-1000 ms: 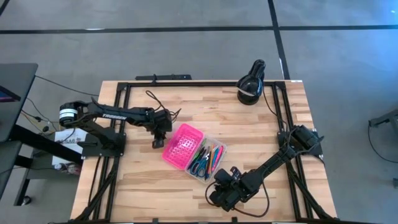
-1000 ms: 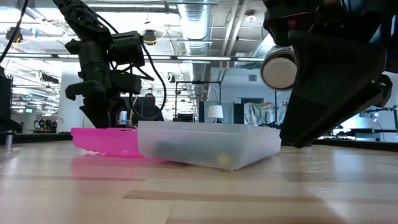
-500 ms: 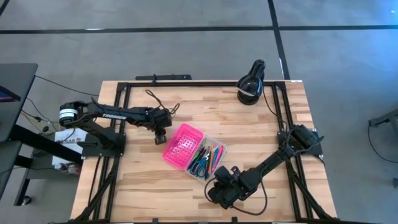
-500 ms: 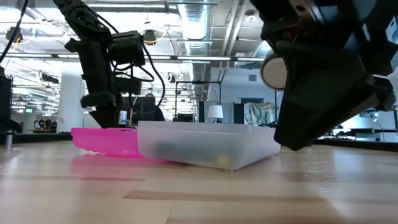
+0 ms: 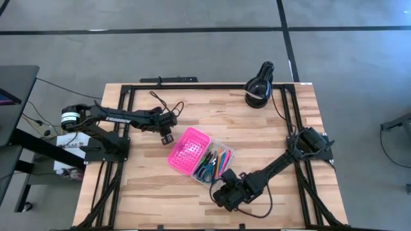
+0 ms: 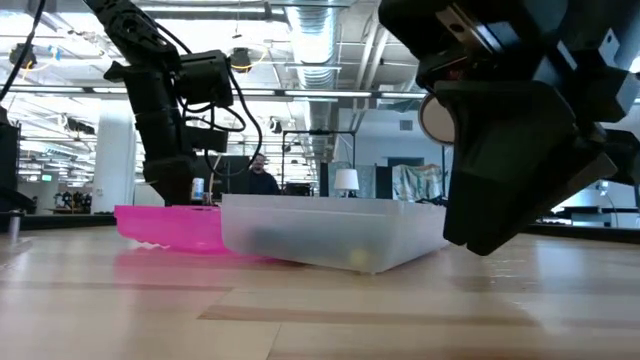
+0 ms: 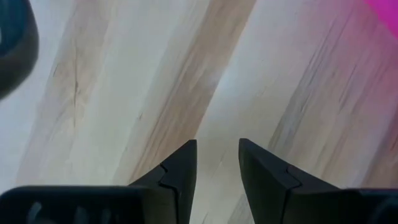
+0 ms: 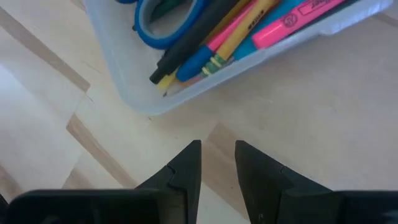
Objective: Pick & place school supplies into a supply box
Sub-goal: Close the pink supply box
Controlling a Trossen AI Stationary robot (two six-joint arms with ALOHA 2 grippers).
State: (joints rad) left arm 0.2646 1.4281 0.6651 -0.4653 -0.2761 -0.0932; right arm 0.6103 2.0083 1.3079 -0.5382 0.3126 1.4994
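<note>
The supply box lies open at mid-table: its pink lid (image 5: 187,149) (image 6: 165,226) is flat on the wood beside the clear base (image 5: 224,171) (image 6: 330,236). The school supplies (image 5: 214,163) lie inside the base; the right wrist view shows blue-handled scissors (image 8: 163,26) and yellow, pink, blue and dark pens (image 8: 249,25). My left gripper (image 5: 166,138) (image 7: 217,146) hovers left of the lid, pointing down, open by a narrow gap and empty. My right gripper (image 5: 225,191) (image 8: 217,144) is low over the wood by the base's near corner, also narrowly open and empty.
A black lamp (image 5: 259,87) stands at the far right corner, and a dark cable (image 5: 162,102) loops on the far left part of the table. A black frame (image 5: 122,122) runs along the table's sides. Bare wood lies near the front edge (image 5: 154,199).
My left gripper has drawn back from the pink lid toward the far edge, rising a little. My right gripper has stayed close to the clear base's near corner. The box and its contents have stayed put.
</note>
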